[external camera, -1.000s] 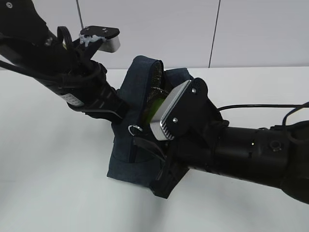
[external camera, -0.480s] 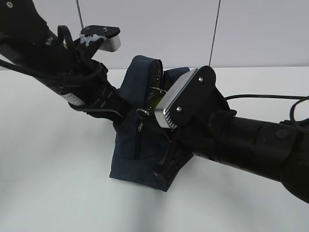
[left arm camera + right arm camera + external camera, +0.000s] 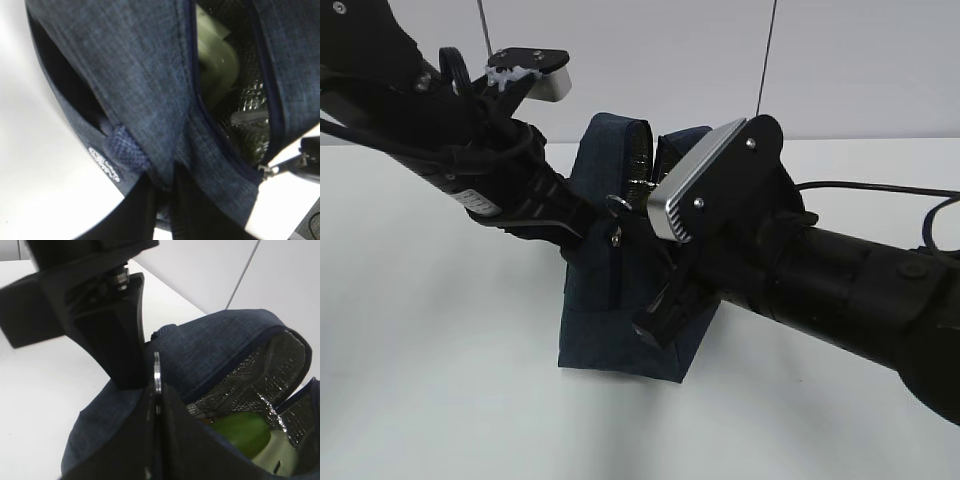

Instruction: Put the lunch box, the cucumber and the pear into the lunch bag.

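Right hand (image 3: 156, 390) pinching the zipper ring (image 3: 618, 203).
We see our left hand (image 3: 162, 200) clenched on the bag (image 3: 620, 320); cucumber (image 3: 240, 432) inside.

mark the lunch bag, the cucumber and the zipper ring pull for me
lunch bag (image 3: 620, 330): exterior view, navy front panel below the zipper.
cucumber (image 3: 242, 432): right wrist view, green skin inside the bag opening.
zipper ring pull (image 3: 617, 204): exterior view, metal ring at the bag's top edge.
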Motion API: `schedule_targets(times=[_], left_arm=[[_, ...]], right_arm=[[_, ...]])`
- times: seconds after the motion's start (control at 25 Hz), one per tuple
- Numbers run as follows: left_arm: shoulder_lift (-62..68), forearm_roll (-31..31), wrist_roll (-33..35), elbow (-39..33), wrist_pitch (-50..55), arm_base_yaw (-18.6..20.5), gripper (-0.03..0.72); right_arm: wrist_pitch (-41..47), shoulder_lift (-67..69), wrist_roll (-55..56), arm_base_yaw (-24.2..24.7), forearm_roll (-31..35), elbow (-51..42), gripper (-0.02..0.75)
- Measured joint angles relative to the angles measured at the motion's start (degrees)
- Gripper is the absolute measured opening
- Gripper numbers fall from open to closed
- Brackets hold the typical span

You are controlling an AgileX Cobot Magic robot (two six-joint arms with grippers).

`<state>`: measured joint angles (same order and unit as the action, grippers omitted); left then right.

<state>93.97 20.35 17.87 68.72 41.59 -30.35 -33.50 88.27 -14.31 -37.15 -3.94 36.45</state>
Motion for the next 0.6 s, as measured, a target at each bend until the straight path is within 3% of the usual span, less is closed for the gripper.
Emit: schedule_targets(times=[0.6], left_arm=[[-0.6,1.5,0.0,0.0,1.4,-0.1,0.027]], right_arm=[[7.6,-2.1,6.8,0.0,-7.4,0.0,0.000]])
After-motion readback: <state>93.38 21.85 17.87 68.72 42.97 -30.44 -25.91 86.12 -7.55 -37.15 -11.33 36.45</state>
